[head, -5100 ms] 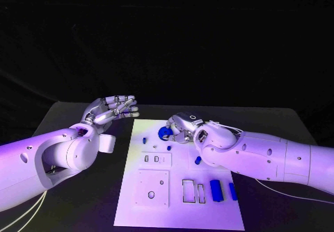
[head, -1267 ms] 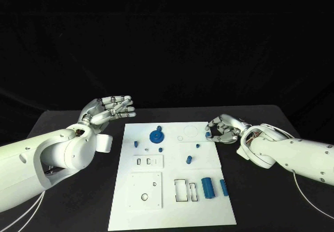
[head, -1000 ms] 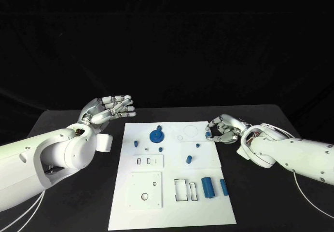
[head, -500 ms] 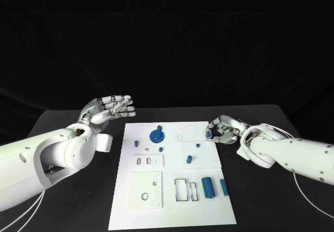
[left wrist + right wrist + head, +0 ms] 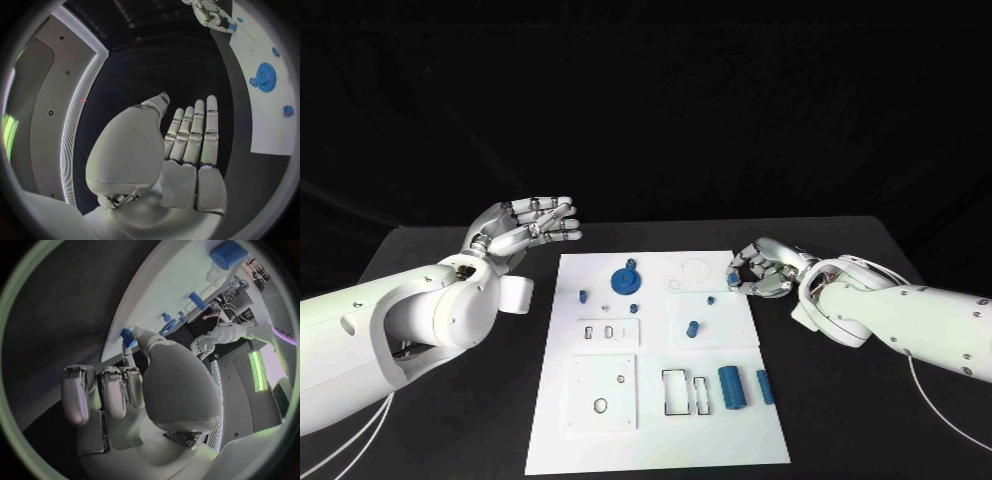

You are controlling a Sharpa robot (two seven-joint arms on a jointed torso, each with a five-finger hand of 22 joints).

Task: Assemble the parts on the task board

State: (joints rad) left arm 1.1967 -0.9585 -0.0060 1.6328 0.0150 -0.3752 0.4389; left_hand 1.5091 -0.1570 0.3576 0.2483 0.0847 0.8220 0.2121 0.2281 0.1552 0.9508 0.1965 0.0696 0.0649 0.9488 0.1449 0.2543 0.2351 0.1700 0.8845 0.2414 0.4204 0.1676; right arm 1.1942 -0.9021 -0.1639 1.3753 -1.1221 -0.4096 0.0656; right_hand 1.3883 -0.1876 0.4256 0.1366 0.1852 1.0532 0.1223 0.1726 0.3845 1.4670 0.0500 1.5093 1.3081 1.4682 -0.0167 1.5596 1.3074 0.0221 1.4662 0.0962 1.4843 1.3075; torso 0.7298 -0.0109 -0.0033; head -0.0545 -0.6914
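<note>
Little has shifted since half a second ago: the right robot hand [image 5: 764, 270] has stayed at the right edge of the task board [image 5: 656, 420], fingers curled, with a small blue part [image 5: 733, 277] pinched at its fingertips, seen again in the right wrist view [image 5: 127, 336]. Five seconds ago that hand was over the board at the blue gear [image 5: 626, 280]; the gear is now left on the board's far part. The left robot hand [image 5: 527, 227] is unchanged, raised left of the board above the worktop [image 5: 855, 420], fingers straight and close together, nothing held. Two blue cylinders [image 5: 731, 387] are unmoved near the board's right edge.
</note>
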